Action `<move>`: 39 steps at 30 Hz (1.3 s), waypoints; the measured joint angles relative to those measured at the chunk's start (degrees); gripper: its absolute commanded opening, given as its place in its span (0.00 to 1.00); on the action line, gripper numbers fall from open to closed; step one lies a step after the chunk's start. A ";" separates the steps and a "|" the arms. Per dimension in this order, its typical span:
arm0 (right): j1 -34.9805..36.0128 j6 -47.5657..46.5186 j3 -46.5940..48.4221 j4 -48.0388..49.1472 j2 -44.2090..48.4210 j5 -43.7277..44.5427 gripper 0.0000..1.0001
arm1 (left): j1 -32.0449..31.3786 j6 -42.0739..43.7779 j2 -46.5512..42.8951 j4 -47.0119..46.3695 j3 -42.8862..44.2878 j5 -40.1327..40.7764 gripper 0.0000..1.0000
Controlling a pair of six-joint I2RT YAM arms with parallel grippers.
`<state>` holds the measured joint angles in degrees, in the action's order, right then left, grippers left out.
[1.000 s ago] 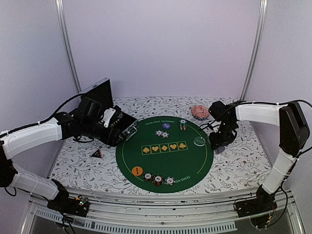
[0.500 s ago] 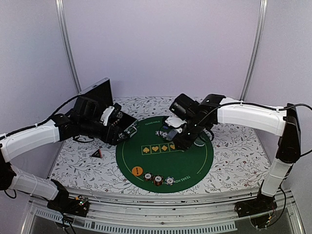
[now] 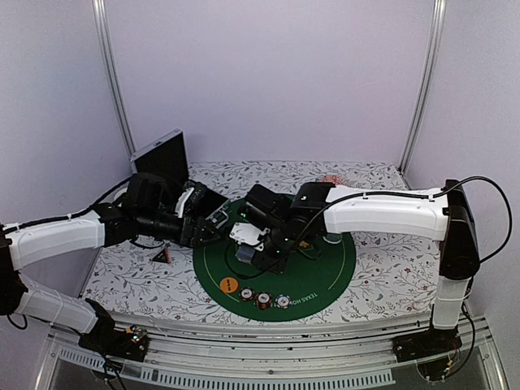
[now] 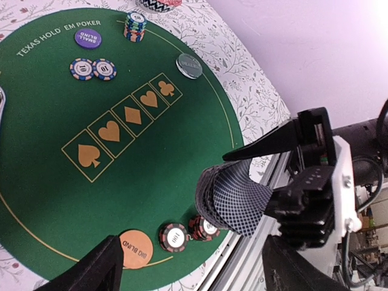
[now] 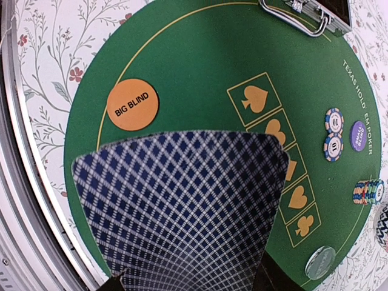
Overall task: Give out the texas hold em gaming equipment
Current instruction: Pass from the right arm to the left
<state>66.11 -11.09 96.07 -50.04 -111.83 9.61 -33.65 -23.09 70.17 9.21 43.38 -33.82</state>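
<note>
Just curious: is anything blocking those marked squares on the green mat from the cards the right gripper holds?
Nothing visible. The right gripper holds the cards above the mat; all five marked squares lie bare, the chips sit apart.

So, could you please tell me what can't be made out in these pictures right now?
- Faces of the playing cards: both wrist views show only their patterned backs.
- The grip of the right gripper: in the right wrist view the cards cover it.
- The suit boxes on the green mat: top view, hidden under the right arm.
- The triangular marker: top view, too small for detail.
</note>
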 measured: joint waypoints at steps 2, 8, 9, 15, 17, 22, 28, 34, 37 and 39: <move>0.42 -0.59 0.02 0.48 0.00 0.39 0.43 | -0.28 -0.98 0.83 -0.63 -0.28 -0.22 0.77; 1.44 -1.84 0.33 2.93 0.00 1.09 0.42 | -1.44 -3.37 3.41 -3.96 -1.01 -0.96 0.71; 1.66 -1.92 0.33 3.19 0.00 1.27 0.42 | -1.53 -3.58 3.98 -4.39 -1.03 -1.22 0.71; 2.54 -2.29 0.33 4.28 0.00 1.92 0.42 | -1.75 -4.63 5.73 -5.81 -1.18 -1.25 0.75; 2.62 -2.47 0.33 4.59 0.00 2.16 0.42 | -2.08 -4.83 5.99 -6.36 -1.18 -1.25 0.76; 2.78 -2.91 0.42 4.76 0.00 3.23 0.42 | -2.80 -4.83 7.78 -6.80 -1.16 -1.01 0.74; 2.95 -3.26 0.42 4.96 0.00 4.09 0.42 | -3.63 -4.46 9.18 -6.80 -1.09 -0.83 0.65; 3.02 -3.52 0.24 5.64 0.00 5.70 0.42 | -3.76 -3.02 9.46 -5.14 0.52 0.22 0.62; 3.02 -3.76 -0.61 6.80 0.00 6.43 0.42 | -3.76 -2.03 9.31 -4.00 0.83 1.33 0.62; 3.02 -3.78 -1.40 7.04 0.00 6.82 0.42 | -3.74 -1.53 9.18 -3.10 0.83 1.86 0.62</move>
<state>69.12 -14.87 94.67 -43.00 -111.83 16.43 -37.39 -24.62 79.35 6.11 44.21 -31.97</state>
